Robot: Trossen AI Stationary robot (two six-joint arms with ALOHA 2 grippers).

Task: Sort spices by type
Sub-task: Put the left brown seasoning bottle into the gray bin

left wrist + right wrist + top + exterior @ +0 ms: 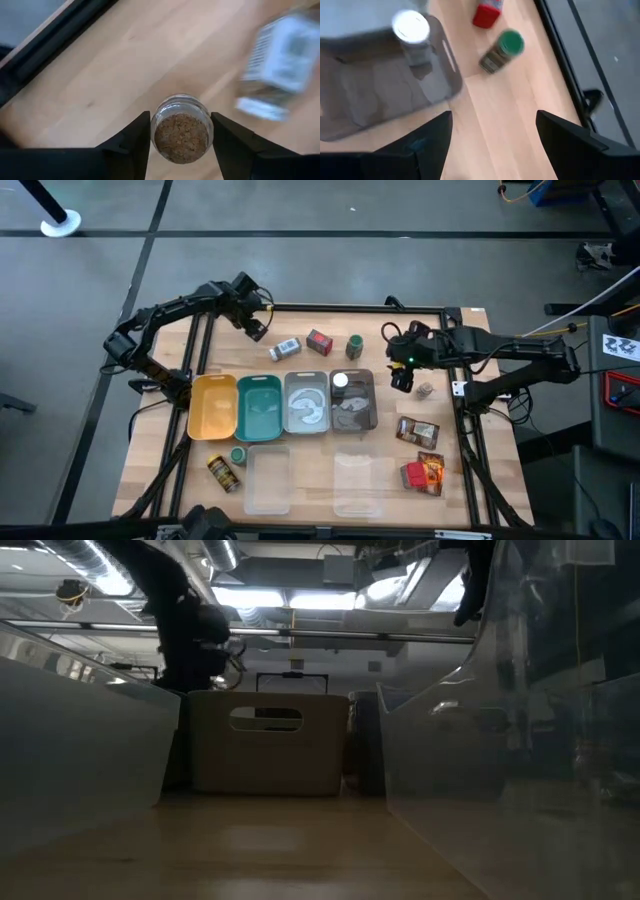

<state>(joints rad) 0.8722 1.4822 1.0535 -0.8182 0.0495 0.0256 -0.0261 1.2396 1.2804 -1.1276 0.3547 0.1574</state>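
Note:
My left gripper (256, 329) is at the table's far left, shut on a small clear jar with brown spice inside (181, 137). Beside it a white-labelled jar (285, 348) lies on its side on the wood. A red box (320, 342) and a green-capped jar (354, 346) stand farther right. My right gripper (492, 145) hangs open over bare wood, right of the dark grey tray (362, 418), which holds a white-capped jar (341, 381). My left gripper pinches the clear spice jar between its two fingers, one on each side of the glass. The fingers come from above, slanting down. The jar stands upright in the hold, clear of the table.
Yellow (212, 408), teal (260, 410), light grey (306, 405) and dark grey trays stand in a row mid-table. Two clear lids (266, 480) lie near the front. Another green-capped jar (238, 454) and a yellow-labelled jar (222, 472) sit front left; pouches (417, 430) and a red box (413, 476) lie front right.

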